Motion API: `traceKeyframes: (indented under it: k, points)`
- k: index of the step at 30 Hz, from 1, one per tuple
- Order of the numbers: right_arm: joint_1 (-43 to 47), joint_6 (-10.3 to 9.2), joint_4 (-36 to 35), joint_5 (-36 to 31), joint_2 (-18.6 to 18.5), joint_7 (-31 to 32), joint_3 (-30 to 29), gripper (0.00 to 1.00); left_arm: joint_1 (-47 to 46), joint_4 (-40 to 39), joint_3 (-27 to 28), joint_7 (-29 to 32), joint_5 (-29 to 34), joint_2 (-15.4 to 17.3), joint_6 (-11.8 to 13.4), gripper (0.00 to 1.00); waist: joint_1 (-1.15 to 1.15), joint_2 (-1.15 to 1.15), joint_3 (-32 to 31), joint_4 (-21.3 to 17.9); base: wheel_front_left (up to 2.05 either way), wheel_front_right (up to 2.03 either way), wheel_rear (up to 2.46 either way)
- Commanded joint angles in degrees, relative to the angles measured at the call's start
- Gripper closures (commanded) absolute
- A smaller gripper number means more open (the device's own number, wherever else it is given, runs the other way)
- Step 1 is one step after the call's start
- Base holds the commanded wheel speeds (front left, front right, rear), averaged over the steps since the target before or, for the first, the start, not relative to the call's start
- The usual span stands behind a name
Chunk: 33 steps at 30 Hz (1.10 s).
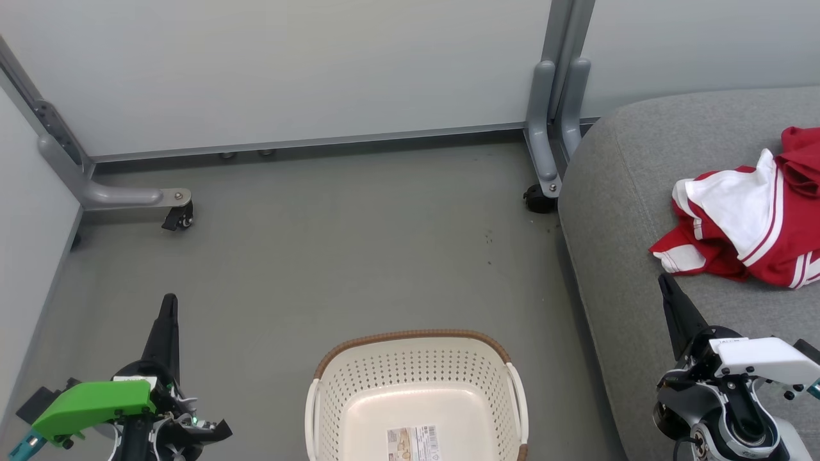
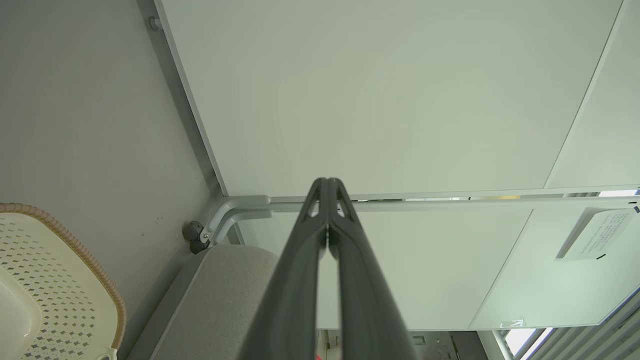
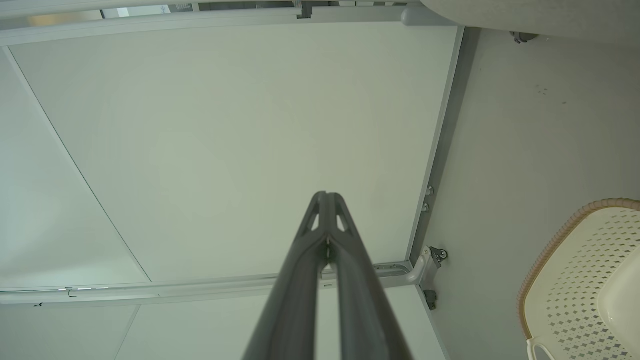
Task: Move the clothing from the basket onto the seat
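1. Our right gripper (image 1: 664,282), the one with two long dark fingers and a white housing, has its fingers pressed together with nothing between them. In the right wrist view the tips meet in front of the pale partition panel (image 3: 225,150).
2. Same story for our left gripper (image 1: 169,301), the one with the green housing. Its fingers are closed and empty, and it sits low on the left over the plain grey floor (image 1: 320,256).
3. The soft red sportswear clothing (image 1: 746,221), with white panels and thin stripe trim, lies crumpled on the big grey fabric-upholstered seat (image 1: 615,211) at the right. In the head view it's just past the right gripper's tips, up and to the right, near but not touching. It's well apart from the left gripper.
4. The cream-white perforated plastic basket (image 1: 410,368) with the brown woven-look rim stands on the floor between our two grippers, beside the seat's left edge and apart from the clothing.
5. On writing, there's a label sticker (image 1: 413,444) on the basket's bottom with barcode-like stripes, but the print is too small for us to read. The white paper notice (image 2: 595,235) on the partition in the left wrist view is unreadable too.
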Motion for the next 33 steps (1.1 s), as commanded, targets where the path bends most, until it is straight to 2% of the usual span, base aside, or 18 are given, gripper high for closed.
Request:
traceKeyframes:
  k: [1,33]
  points:
    - [-0.4,0.02,0.1,-0.2,0.1,0.3,-0.2,1.0,-0.6,0.1,0.1,0.2,-0.2,0.1,-0.2,1.0,0.0,0.0,0.0,0.0,0.0,0.0,0.0]
    - [-0.5,0.02,0.2,-0.8,0.5,0.7,-0.7,1.0,-0.6,0.1,0.1,0.2,-0.1,0.1,-0.2,1.0,0.0,0.0,0.0,0.0,0.0,0.0,0.0]
